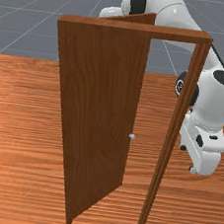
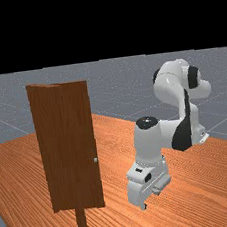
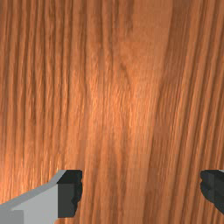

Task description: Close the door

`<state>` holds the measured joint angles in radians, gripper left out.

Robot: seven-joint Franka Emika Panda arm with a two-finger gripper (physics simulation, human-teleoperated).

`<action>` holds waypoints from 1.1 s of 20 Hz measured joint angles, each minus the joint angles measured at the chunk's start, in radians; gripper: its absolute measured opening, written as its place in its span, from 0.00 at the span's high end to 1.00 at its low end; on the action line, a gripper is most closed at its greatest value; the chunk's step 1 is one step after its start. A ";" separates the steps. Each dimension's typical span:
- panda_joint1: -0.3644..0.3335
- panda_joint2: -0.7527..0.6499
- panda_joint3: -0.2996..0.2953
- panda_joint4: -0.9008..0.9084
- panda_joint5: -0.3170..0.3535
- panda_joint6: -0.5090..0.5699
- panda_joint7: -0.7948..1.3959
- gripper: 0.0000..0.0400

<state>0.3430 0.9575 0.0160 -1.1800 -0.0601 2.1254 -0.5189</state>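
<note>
The gripper (image 1: 188, 158) hangs beyond the frame's right post in the front view, low over the table and apart from the door. In the far view the gripper (image 2: 150, 199) is right of the door. The wrist view shows the gripper (image 3: 141, 187) open, bare wood between its wide-set fingers. The brown wooden door (image 1: 101, 112) stands open, hinged at the front view's left post and swung back toward the arm's side. Its small pale knob (image 1: 132, 136) sits by the free edge. The far view shows the door panel (image 2: 69, 146) and the knob (image 2: 95, 159).
The door frame (image 1: 136, 30) has a top beam and a slim right post (image 1: 169, 141) in the front view, between the doorway and the hand. Orange-brown table (image 2: 191, 196) lies under the hand. Part of the arm reaches behind the frame's top in the front view.
</note>
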 joint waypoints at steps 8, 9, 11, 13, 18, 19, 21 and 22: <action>0.097 0.134 -0.011 0.238 -0.021 -0.098 0.098 0.00; 0.093 0.153 -0.001 0.281 -0.018 -0.139 0.065 0.00; 0.094 0.156 0.000 0.287 -0.019 -0.141 0.061 0.00; 0.095 0.181 0.000 0.337 -0.011 -0.178 0.079 0.00; 0.049 0.029 -0.040 0.051 0.029 -0.043 0.215 0.00; 0.026 0.009 -0.033 0.016 0.016 -0.023 0.136 0.00; -0.010 0.121 -0.008 0.244 0.019 -0.211 0.016 0.00; -0.013 0.124 -0.009 0.243 0.019 -0.210 0.015 0.00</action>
<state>0.3303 1.0813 0.0075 -0.9365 -0.0409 1.9154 -0.5039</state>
